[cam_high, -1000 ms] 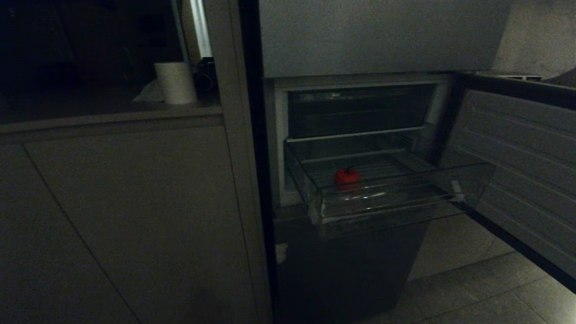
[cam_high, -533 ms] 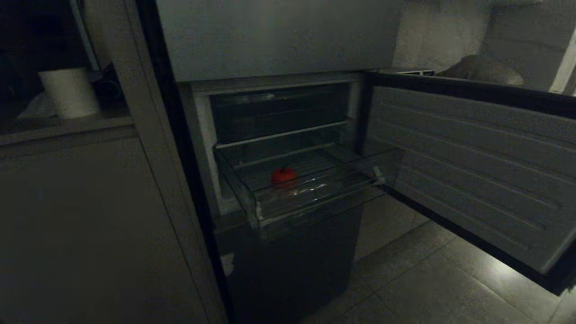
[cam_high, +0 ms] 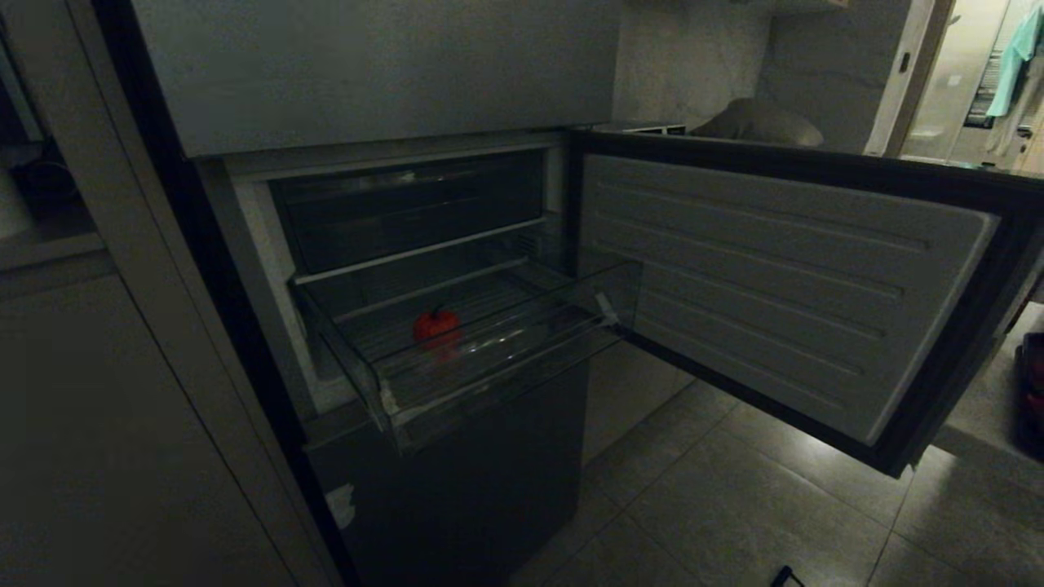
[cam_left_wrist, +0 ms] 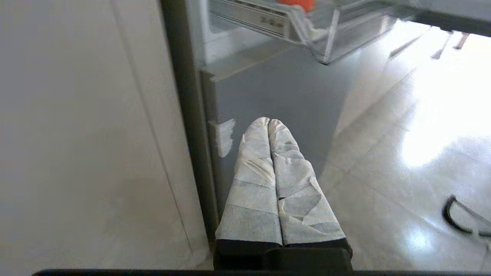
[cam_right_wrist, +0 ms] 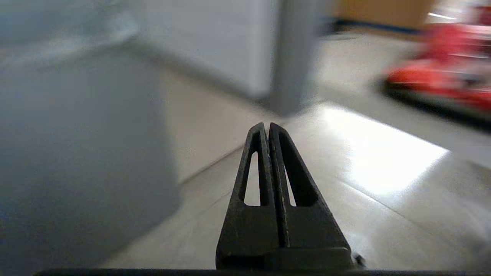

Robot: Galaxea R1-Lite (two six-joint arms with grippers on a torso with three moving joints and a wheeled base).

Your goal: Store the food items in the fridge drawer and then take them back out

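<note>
A: Where is the food sitting right now?

B: One red food item (cam_high: 436,326) is lying on the ribbed floor of the clear fridge drawer (cam_high: 489,371), which is standing pulled out of the compartment. I am seeing only that one piece; in the left wrist view a sliver of it is showing at the frame's edge (cam_left_wrist: 295,3).

A: And how are the grippers standing against it?

B: The left gripper (cam_left_wrist: 269,122) is hanging low in front of the grey lower fridge front (cam_left_wrist: 276,88), with its taped fingers (cam_left_wrist: 253,184) pressing flat together and gripping nothing. The food item is sitting well above and beyond those fingertips, up in the drawer, with the drawer's front corner (cam_left_wrist: 322,53) jutting out between them.

A: The right one?

B: The right gripper (cam_right_wrist: 267,126) is pointing out over the tiled floor (cam_right_wrist: 364,161), with its black fingers (cam_right_wrist: 295,180) closing on each other, nothing between them. The food item is not appearing anywhere ahead of it. A blurred red object (cam_right_wrist: 441,80) is lying far off beyond its tips; I cannot tell what it is.

A: Anything else nearby?

B: The fridge door (cam_high: 775,277) is hanging wide open beside the drawer. Neither arm is showing in the head view.
</note>
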